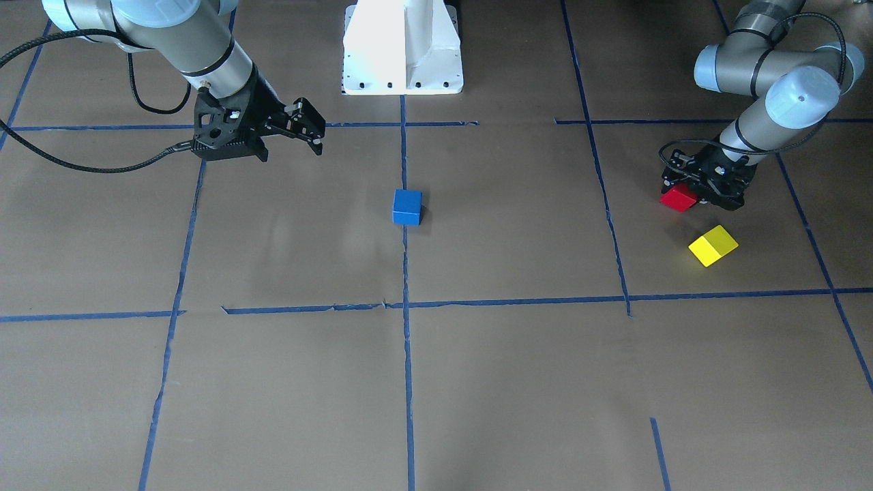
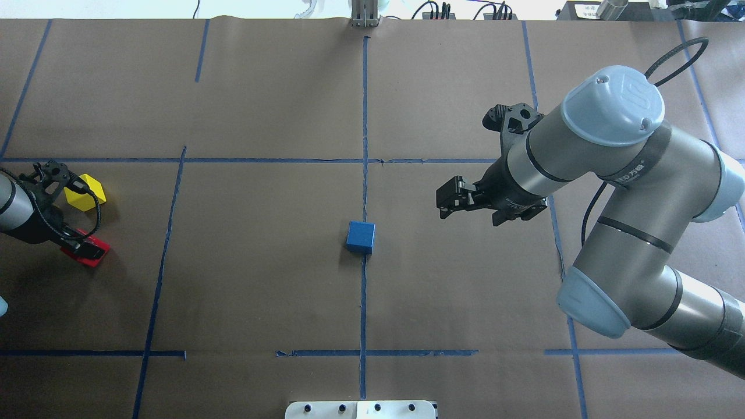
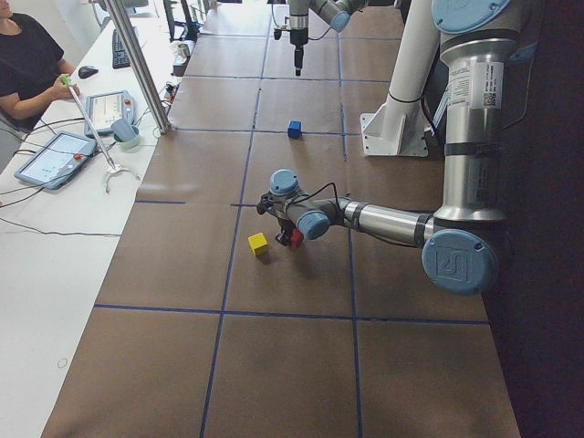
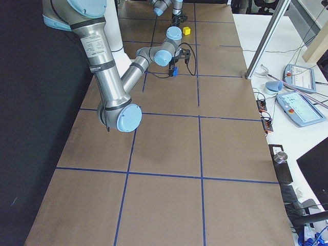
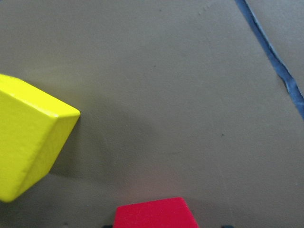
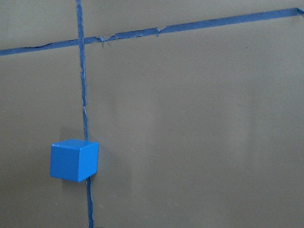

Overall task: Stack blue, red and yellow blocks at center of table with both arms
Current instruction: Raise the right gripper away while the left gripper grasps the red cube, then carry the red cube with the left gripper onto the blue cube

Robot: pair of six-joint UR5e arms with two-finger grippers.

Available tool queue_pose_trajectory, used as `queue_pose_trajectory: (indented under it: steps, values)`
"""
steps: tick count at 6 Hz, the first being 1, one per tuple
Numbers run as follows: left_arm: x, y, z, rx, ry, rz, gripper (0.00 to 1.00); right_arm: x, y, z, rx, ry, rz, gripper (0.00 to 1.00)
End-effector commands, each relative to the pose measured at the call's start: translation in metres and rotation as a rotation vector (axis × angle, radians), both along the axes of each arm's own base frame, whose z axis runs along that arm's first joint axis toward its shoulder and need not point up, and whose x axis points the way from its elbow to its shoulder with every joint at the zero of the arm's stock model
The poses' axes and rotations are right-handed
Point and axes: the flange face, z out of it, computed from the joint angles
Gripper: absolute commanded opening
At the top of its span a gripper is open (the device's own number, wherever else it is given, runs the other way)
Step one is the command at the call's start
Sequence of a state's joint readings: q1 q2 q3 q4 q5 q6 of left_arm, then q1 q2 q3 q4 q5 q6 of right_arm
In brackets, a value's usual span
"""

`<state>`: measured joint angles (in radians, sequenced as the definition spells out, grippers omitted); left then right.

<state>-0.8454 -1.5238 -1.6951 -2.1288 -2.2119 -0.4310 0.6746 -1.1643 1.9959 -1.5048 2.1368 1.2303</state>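
The blue block (image 1: 407, 206) (image 2: 361, 237) (image 6: 73, 160) sits alone at the centre of the table (image 1: 511, 382), on a blue tape line. My right gripper (image 1: 303, 129) (image 2: 471, 212) hangs open above the table, off to the robot's right of it, with nothing between its fingers. At the table's left end my left gripper (image 1: 692, 191) (image 2: 81, 247) points down, closing on the red block (image 1: 678, 198) (image 2: 87, 254) (image 5: 156, 214). I cannot tell whether that block is off the surface. The yellow block (image 1: 713, 245) (image 2: 85, 192) (image 5: 28, 147) lies free just beyond it, turned at an angle.
The white pedestal base (image 1: 402, 48) (image 2: 361, 409) stands at the robot's edge of the table. In the exterior left view a person (image 3: 27, 64) sits at a white side bench with tablets, and a metal post (image 3: 141, 64) rises there.
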Motion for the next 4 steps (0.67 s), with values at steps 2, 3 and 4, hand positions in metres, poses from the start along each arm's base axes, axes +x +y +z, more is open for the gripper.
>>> queue_pose_trajectory:
  steps: [2, 3, 4]
  values:
    - [0.060, -0.028, -0.145, -0.195, 0.181, -0.223, 0.00, 0.016, -0.008, 0.003, -0.004, -0.002, 0.023, 1.00]
    - [0.127, -0.014, -0.213, -0.262, 0.240, -0.206, 0.00, 0.043, -0.013, 0.027, 0.039, 0.024, 0.017, 1.00]
    - [0.194, -0.003, -0.280, -0.295, 0.209, -0.278, 0.00, 0.068, -0.019, 0.054, 0.092, 0.054, -0.013, 1.00]
